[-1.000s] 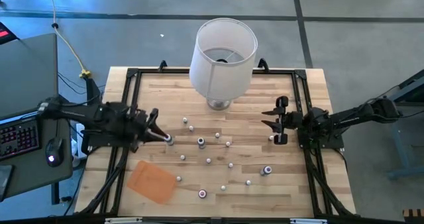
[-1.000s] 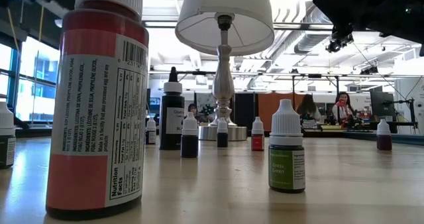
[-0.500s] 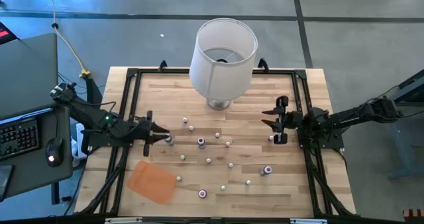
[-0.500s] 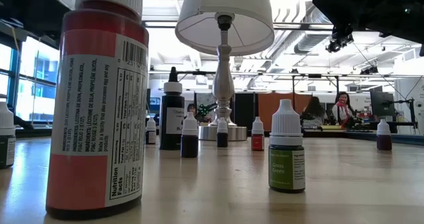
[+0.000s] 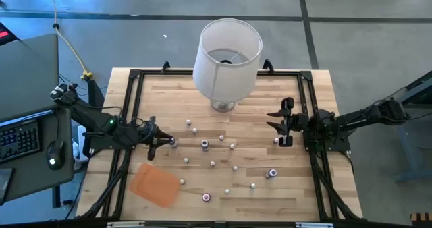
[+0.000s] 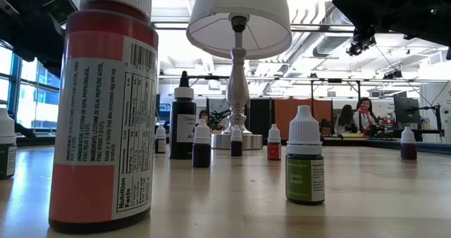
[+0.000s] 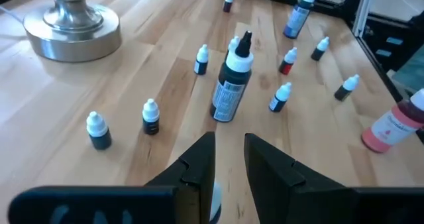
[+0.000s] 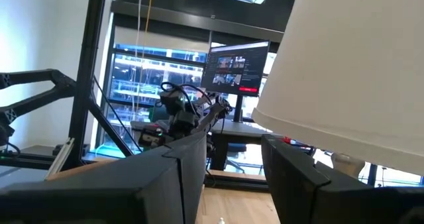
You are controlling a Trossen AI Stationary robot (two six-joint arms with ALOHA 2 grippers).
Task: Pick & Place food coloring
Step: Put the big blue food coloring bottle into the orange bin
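At the left side of the tabletop (image 5: 297, 181), the left gripper (image 5: 160, 142) has its jaws narrowly parted around a small white-capped bottle (image 7: 215, 201) standing upright between them, apparently not yet clamped, while the right gripper (image 5: 284, 125) waits open, farther off.

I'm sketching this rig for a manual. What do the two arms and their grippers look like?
Both arms are dark, slim and jointed. The left gripper and the right gripper each have two flat, angular black fingers. The left arm carries a small green light and a pale fitting near its outer end.
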